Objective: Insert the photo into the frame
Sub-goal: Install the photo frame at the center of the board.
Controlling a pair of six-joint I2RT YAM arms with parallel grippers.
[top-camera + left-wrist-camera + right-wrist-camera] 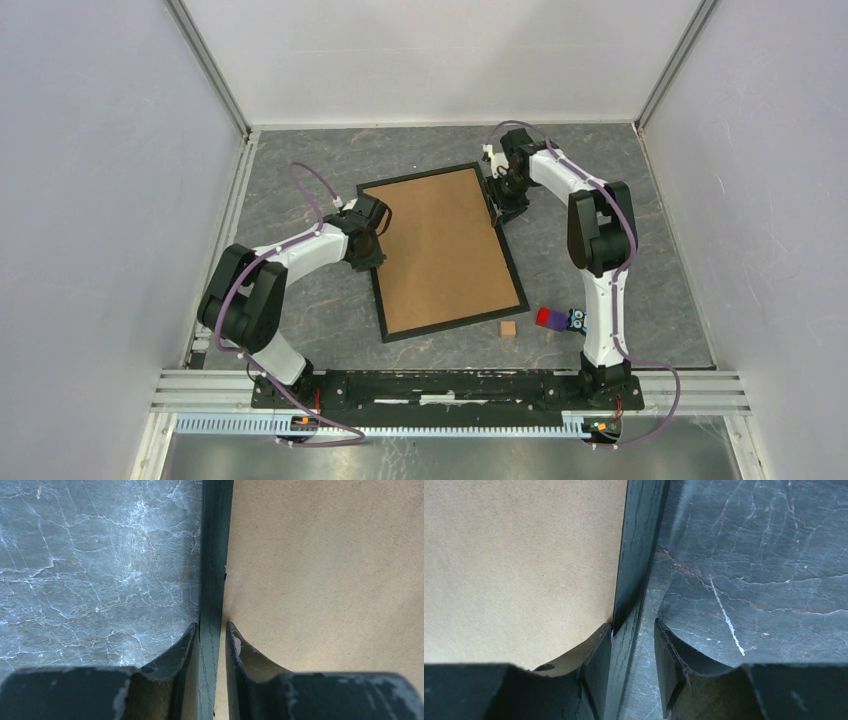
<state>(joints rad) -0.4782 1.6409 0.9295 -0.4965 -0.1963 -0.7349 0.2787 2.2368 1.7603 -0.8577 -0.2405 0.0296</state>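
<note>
The black frame lies face down on the grey table, filled by its brown backing board. The photo is not in view. My left gripper straddles the frame's left rail. In the left wrist view one finger presses the rail's outer side and the other stands on the backing board with only a sliver of gap. My right gripper straddles the right rail near the far corner. In the right wrist view the inner finger touches the rail and the outer finger stands apart over the table.
A small wooden cube and a small red and purple toy lie just off the frame's near right corner, by the right arm's base. White walls enclose the table on three sides.
</note>
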